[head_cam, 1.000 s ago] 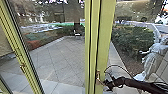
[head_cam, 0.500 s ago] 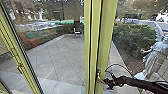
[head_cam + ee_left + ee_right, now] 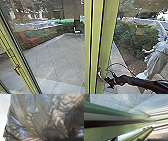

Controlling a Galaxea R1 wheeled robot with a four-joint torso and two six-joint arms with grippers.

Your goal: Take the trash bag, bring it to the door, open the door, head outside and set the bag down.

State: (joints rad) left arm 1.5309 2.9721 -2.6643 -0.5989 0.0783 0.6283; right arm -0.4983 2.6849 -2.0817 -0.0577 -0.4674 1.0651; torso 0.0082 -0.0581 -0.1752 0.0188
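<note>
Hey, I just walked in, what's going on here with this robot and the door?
The robot's right gripper is at the handle on the green door frame; I can't tell whether it has hold of it or how far the door is open. A dark, shiny trash bag is right up close to the left wrist, so the left arm is probably carrying it. Past the glass lies the paved yard.

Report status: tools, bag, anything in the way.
Right tool at handle. Bag close before left wrist camera. Door frame ahead, yard beyond.
</note>
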